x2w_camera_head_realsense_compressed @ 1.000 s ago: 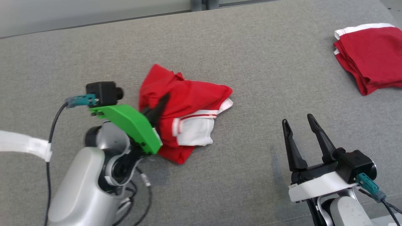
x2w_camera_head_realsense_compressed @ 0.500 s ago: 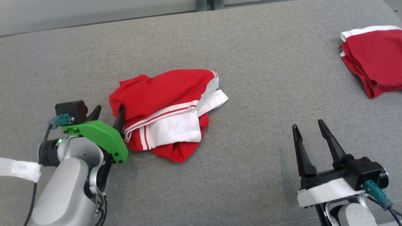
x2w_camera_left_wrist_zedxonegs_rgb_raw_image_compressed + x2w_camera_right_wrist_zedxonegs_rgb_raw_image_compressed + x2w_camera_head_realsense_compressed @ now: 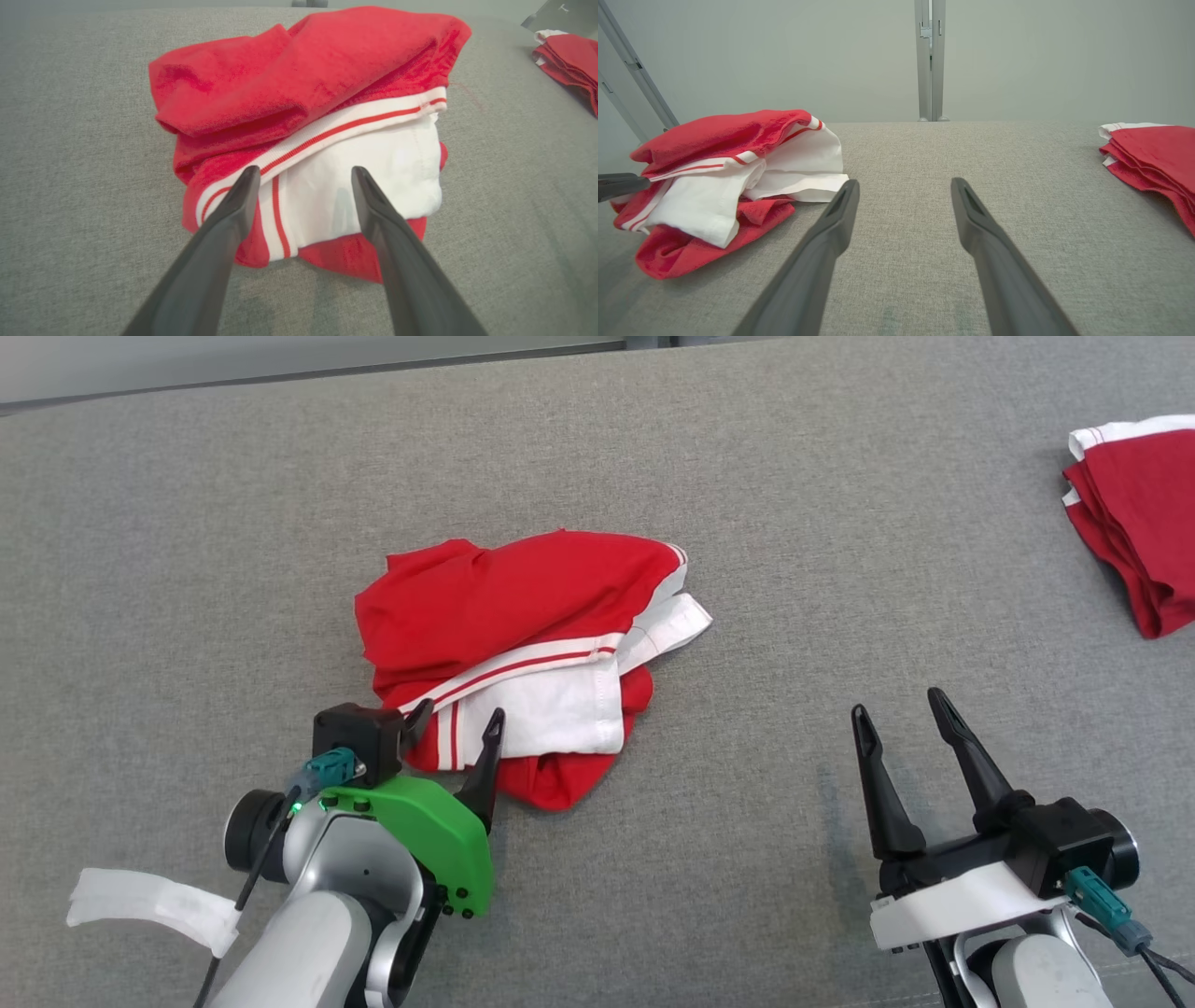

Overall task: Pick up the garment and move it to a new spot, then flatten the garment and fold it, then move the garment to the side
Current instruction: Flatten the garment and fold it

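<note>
Since 1 second ago: the left gripper (image 3: 461,709) is no longer pinching the crumpled red-and-white cloth garment (image 3: 513,607). It is now sitting drawn back at the heap's near edge. The garment, bunched around the fingers back then, is now lying slumped and spread wider.
Left gripper: its 2 long dark fingers are standing wide apart and holding nothing. The tips are pointing over the garment's near edge, 1 over the red-striped white band and the other over the plain white panel. Whether they are touching the cloth, I cannot tell from where I am looking.
Left wrist: a green plastic plate (image 3: 425,835) is sitting behind the fingers.
Garment: it is lying in a loose heap around the middle of the flat grey woven fabric surface (image 3: 747,476). Red folds are sitting on top at the far side, and the white panel is facing the robot.
Right gripper (image 3: 895,701): it is hovering at the lower right, well apart from the garment. Its 2 fingers are spread wide with nothing between them, pointing across bare grey fabric.
Far right: a stack of folded red cloth with white trim (image 3: 1134,523) is lying at the surface's edge, well apart from both grippers.
Beyond the surface: a pale wall (image 3: 784,56) and a grey metal post (image 3: 929,60) are standing behind its far edge.
</note>
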{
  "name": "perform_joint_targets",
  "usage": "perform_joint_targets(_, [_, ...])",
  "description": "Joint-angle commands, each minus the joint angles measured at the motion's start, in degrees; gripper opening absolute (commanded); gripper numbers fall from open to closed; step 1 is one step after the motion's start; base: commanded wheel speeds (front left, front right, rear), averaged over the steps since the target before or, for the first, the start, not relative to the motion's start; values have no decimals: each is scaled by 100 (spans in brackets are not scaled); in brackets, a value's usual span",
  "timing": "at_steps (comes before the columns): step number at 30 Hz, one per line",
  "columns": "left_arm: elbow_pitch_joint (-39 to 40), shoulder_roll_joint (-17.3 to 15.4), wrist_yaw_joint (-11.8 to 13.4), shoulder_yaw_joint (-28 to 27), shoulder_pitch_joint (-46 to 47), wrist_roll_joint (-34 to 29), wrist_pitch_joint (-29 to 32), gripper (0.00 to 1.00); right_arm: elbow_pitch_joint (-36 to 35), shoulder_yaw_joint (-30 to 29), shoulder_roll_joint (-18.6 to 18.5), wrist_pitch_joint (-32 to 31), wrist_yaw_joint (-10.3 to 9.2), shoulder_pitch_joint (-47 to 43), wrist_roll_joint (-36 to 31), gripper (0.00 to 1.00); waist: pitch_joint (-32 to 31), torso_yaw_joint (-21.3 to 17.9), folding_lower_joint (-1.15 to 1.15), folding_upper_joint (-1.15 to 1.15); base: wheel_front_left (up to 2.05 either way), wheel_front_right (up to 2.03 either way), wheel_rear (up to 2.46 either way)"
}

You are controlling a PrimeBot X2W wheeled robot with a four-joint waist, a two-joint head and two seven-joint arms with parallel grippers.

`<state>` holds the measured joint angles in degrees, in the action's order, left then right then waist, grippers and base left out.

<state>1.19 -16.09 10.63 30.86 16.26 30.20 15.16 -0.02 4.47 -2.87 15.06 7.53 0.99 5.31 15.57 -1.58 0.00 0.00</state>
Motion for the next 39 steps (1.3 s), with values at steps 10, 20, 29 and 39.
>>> perform_joint_targets(10, [-368, -357, 464, -420, -274, -89, -219, 100, 52, -66, -10, 17, -8, 5, 55, 100, 90, -387, 0, 0, 0, 0, 0])
perform_joint_targets(20, [-295, -497, 494, -620, -587, 143, -171, 100, 77, -86, -12, 17, -8, 41, 85, 100, 128, -434, 0, 0, 0, 0, 0])
perform_joint_targets(29, [-914, 53, -218, -515, 347, 600, -396, 0, 112, 18, -14, 17, -8, 190, 70, 100, 156, -550, 0, 0, 0, 0, 0])
perform_joint_targets(39, [974, -226, -1103, 36, 2251, 1879, 2748, 0, 223, 106, -11, 17, -8, 152, 462, 100, -37, -707, 0, 0, 0, 0, 0])
